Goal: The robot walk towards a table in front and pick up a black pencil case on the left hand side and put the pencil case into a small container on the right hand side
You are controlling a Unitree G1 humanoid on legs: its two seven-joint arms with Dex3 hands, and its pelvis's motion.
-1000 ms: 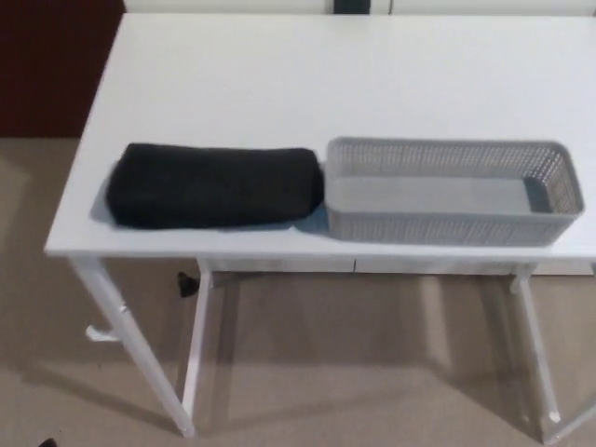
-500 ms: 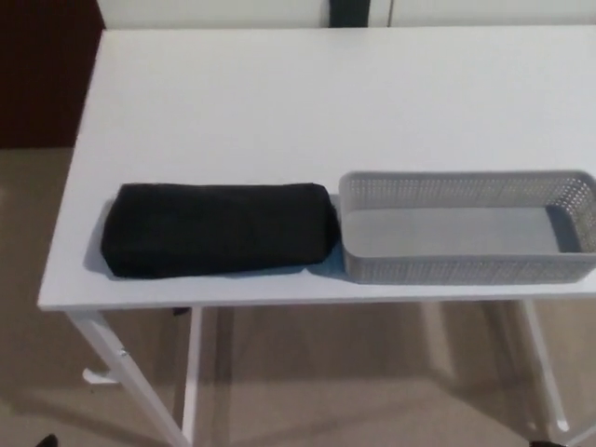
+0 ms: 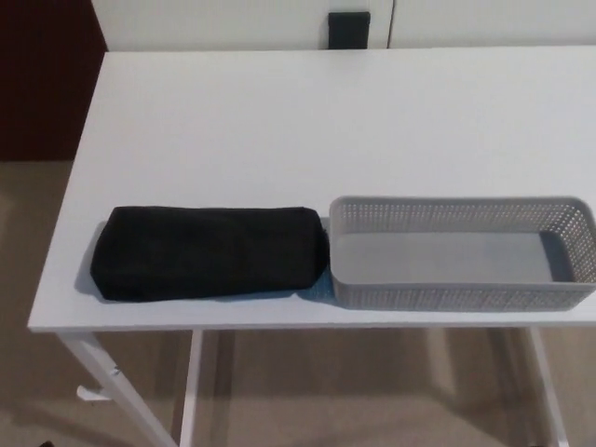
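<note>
While neither hand shows, grip unknowable, black pencil case (image 3: pixel 209 251) just beside grey container (image 3: pixel 461 296), white table (image 3: pixel 326 121).

Even soft indoor light; white table (image 3: pixel 279 121) bright; faint shadow beside pencil case (image 3: pixel 209 251); picture slightly soft

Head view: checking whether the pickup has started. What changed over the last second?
Only the camera moved: the whole picture shifted, and the table now fills more of it. The pencil case still lies beside the container's left end, untouched. The container is empty. No hand shows.
</note>
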